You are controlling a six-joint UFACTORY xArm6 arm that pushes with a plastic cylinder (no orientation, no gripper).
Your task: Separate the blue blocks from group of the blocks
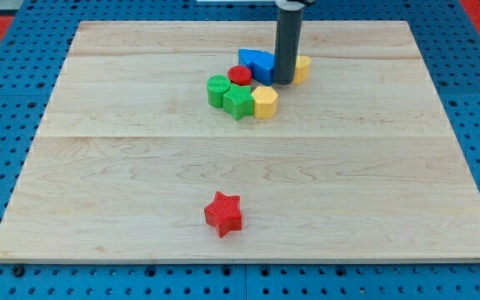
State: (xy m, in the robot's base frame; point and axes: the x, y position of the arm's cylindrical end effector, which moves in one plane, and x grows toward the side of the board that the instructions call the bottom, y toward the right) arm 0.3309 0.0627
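Pressing my tip (282,82) between the blue blocks (255,62) and a yellow block (301,68), I wedge them apart; no tool jaws exist.

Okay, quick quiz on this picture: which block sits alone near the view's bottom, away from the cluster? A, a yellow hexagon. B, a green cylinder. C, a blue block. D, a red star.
D: the red star lies by itself toward the view's bottom, while the green, yellow and blue blocks crowd together near the top around my tip.
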